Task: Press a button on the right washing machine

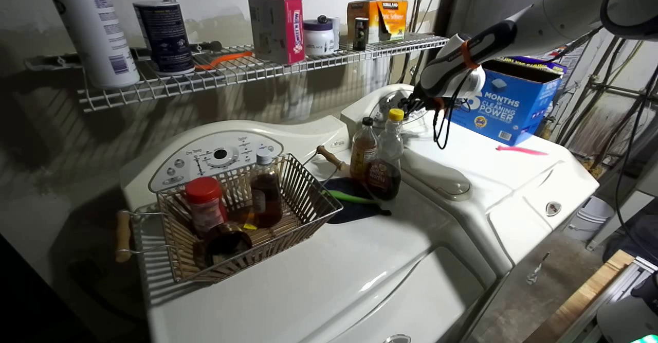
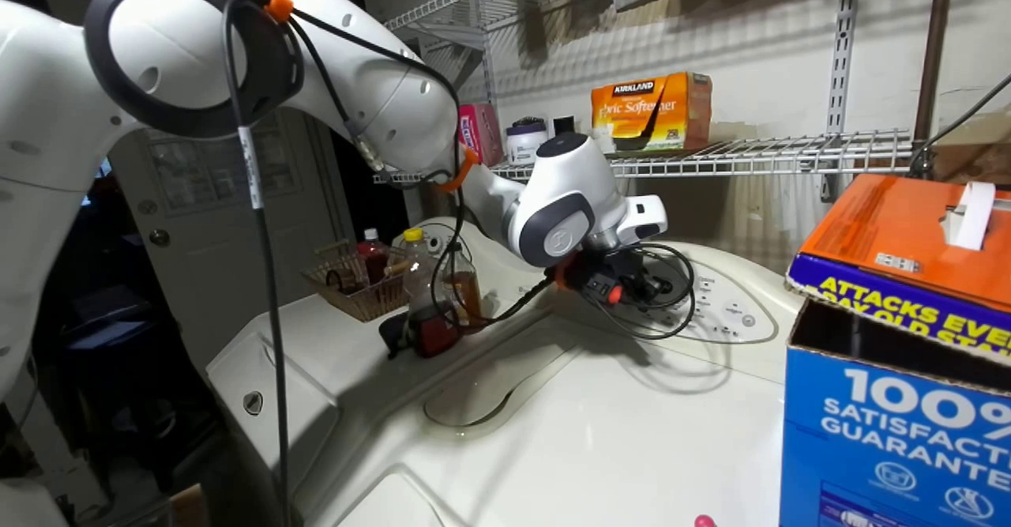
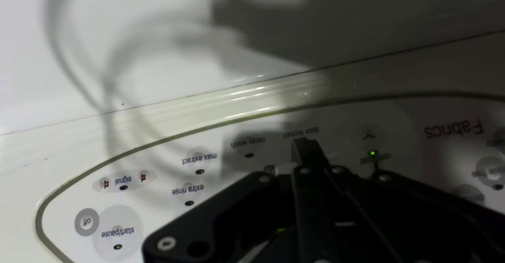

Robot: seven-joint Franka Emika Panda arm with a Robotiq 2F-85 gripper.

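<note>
The right washing machine is white and glossy, with a rounded console at the back. It shows in both exterior views (image 1: 462, 163) (image 2: 616, 440) and in the wrist view (image 3: 31, 69). Its control panel (image 2: 738, 310) fills the lower wrist view (image 3: 158, 211), lettering upside down. There I read start/pause (image 3: 117, 233), off (image 3: 86, 221), extra rinse and delay wash. A green light (image 3: 373, 152) is lit. My gripper (image 3: 305, 141) is shut and empty, fingertips over the panel beside the "door locked" label. In both exterior views the gripper (image 1: 408, 107) (image 2: 652, 286) is at the console. I cannot tell whether it touches.
Two bottles (image 1: 389, 163) stand on the neighbouring machine beside the arm. A wire basket (image 1: 288, 219) stands farther along. A blue box (image 1: 509, 104) stands on the right washer's far side. A wire shelf (image 2: 758, 165) with boxes runs above the console. Loose cables loop round the gripper.
</note>
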